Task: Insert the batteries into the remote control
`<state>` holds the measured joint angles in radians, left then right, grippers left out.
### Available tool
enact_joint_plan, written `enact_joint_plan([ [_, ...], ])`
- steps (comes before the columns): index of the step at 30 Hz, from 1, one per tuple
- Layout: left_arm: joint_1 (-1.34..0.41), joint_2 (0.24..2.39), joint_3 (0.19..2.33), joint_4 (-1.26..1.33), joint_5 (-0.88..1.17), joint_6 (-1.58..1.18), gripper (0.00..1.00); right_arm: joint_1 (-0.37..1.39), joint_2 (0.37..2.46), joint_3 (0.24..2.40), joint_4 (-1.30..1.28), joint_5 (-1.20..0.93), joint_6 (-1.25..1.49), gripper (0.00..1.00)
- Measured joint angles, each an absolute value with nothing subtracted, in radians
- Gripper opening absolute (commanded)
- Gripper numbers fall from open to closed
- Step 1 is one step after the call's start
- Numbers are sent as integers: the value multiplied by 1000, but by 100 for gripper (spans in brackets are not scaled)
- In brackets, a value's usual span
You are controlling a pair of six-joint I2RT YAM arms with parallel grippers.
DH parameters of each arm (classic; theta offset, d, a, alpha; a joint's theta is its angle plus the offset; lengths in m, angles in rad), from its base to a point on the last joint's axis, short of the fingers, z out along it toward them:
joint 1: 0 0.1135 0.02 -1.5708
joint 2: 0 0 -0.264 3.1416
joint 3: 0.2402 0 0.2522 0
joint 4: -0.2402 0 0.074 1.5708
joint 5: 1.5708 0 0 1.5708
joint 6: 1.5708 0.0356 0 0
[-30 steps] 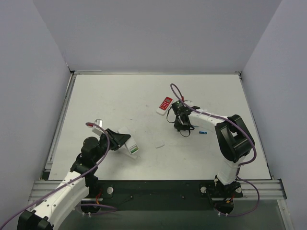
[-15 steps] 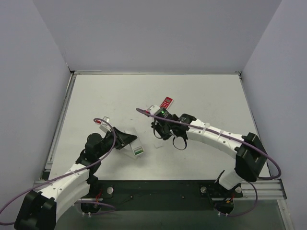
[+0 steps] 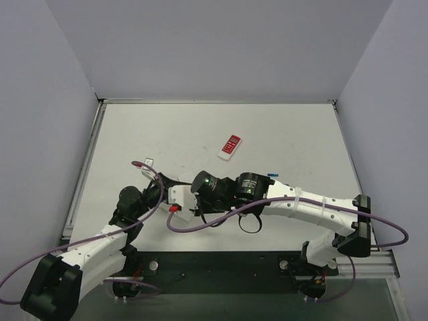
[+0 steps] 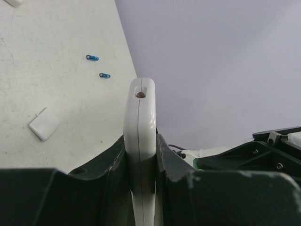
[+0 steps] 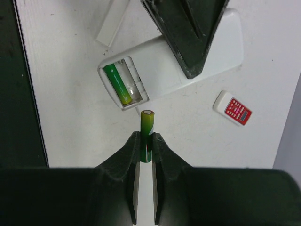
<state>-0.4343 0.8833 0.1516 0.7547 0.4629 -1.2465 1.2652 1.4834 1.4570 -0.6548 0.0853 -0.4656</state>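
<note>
Well above the table [image 3: 134, 127], near its front edge, my two arms meet. The right arm [image 3: 301, 204] reaches across to the left side, its wrist just over the end of the left arm [image 3: 100, 237].

The left fingers [image 4: 163, 153] are clamped on the broad faces of the white remote [image 5: 160, 70]. Its open battery bay faces my right wrist camera. A red remote [image 3: 231, 145] lies well apart, toward the middle of the table. A small white cover [image 4: 43, 125] lies flat on the table nearby.

The right fingers [image 5: 160, 146] pinch a green battery [image 5: 147, 126] by its lower half. Its tip points at the bay, just short of the rim and not touching it. A second green battery [image 5: 117, 84] lies seated in one slot of the bay. Two blue batteries [image 4: 92, 57] lie loose on the table, near each other, beyond the cover.
</note>
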Motion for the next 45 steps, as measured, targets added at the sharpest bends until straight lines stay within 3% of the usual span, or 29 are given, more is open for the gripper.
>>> enact_joint_plan([
  [15,-508,904,152,820,434,-1280,0,1324,1680,1617,-842,130,-578,0],
  [37,-546,931,152,835,419,-1303,0,1345,1717,1654,-901,78,-619,2],
  [45,-550,931,152,836,420,-1305,0,1348,1718,1659,-902,63,-631,8],
])
